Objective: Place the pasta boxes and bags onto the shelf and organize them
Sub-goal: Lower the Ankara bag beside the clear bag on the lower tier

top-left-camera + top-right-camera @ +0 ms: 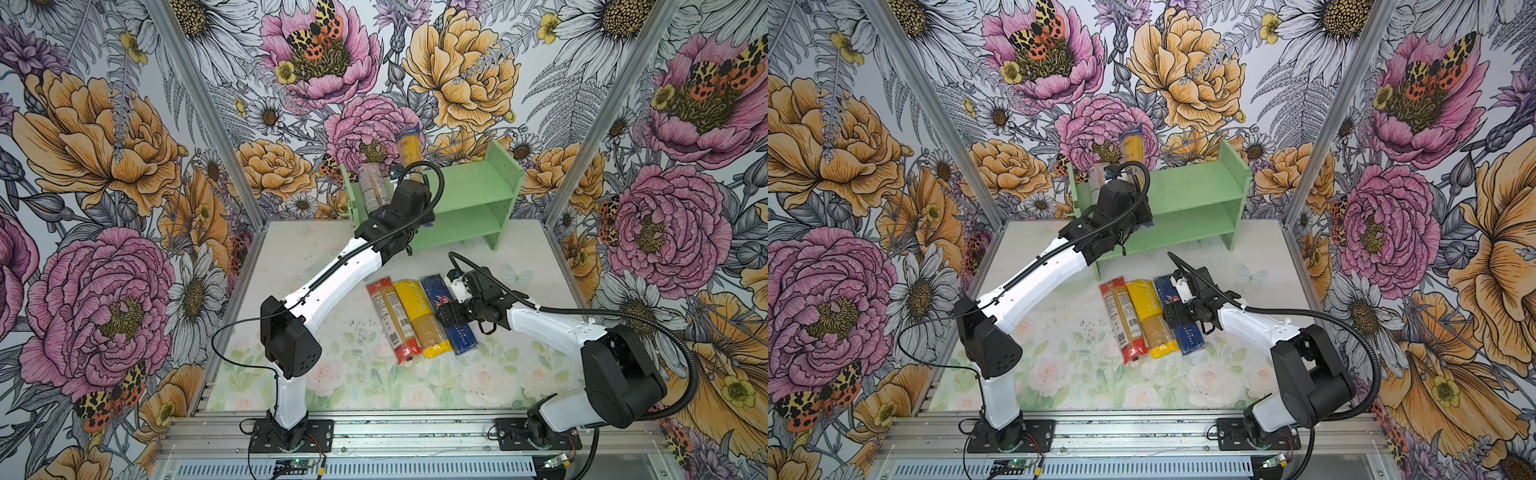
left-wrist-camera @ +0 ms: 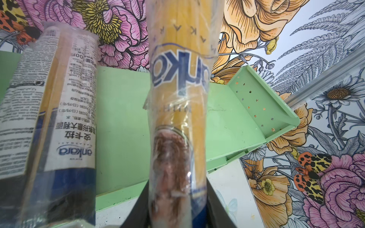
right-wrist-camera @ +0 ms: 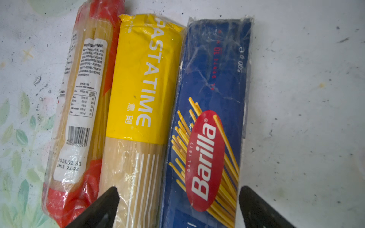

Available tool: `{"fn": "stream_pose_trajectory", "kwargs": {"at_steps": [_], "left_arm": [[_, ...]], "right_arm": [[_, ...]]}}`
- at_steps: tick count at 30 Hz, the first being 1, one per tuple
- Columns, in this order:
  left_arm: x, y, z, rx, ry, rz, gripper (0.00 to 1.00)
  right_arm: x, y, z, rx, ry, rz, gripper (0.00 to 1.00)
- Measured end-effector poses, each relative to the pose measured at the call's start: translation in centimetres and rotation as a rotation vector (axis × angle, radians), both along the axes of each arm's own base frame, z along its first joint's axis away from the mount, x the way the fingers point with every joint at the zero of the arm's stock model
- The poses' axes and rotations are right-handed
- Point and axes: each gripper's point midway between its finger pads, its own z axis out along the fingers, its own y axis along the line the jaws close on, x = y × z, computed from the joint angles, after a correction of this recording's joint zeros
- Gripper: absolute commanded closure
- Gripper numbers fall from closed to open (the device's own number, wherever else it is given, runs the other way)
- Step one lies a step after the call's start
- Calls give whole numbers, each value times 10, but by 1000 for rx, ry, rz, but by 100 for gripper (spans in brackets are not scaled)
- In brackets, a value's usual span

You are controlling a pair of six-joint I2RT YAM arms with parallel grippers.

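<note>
The whole tabletop (image 1: 519,257) (image 1: 1258,249) is being overlooked from above in both top views; shelf (image 2: 122,110) and Barilla box (image 3: 213,79) are being filmed closely from the wrists.

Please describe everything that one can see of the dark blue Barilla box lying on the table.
The Barilla box is long, narrow and dark blue, apparently cardboard under wrinkled clear film. It bears a red oval with the white brand name, drawn yellow spaghetti strands and "500 g". It lies flat on the table, with one long side against the yellow bag. The right gripper hangs open over its middle; whether it touches the box cannot be told.
</note>
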Motion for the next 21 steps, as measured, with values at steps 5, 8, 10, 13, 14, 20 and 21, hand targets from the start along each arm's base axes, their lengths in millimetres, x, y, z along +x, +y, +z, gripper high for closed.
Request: {"fn": "stream_pose_trajectory", "kwargs": {"at_steps": [5,8,10,13,14,20,21], "left_arm": [[9,-7,-13,13,14,2,100],[14,-10,-16,21,17,11,100],[16,-10,-17,24,14,22,100],[19,-9,-17,29,7,41,100],[20,-9,-16,30,5,47,100],[25,-6,-4,17,-26,84,100],[26,-6,-2,14,-31,87,100]], "right_arm": [[0,0,0,0,0,0,3],[0,0,0,0,0,0,3],[0,0,0,0,0,0,3],[0,0,0,0,0,0,3],[0,0,0,0,0,0,3],[0,0,0,0,0,0,3],[0,0,0,0,0,0,3]]}}
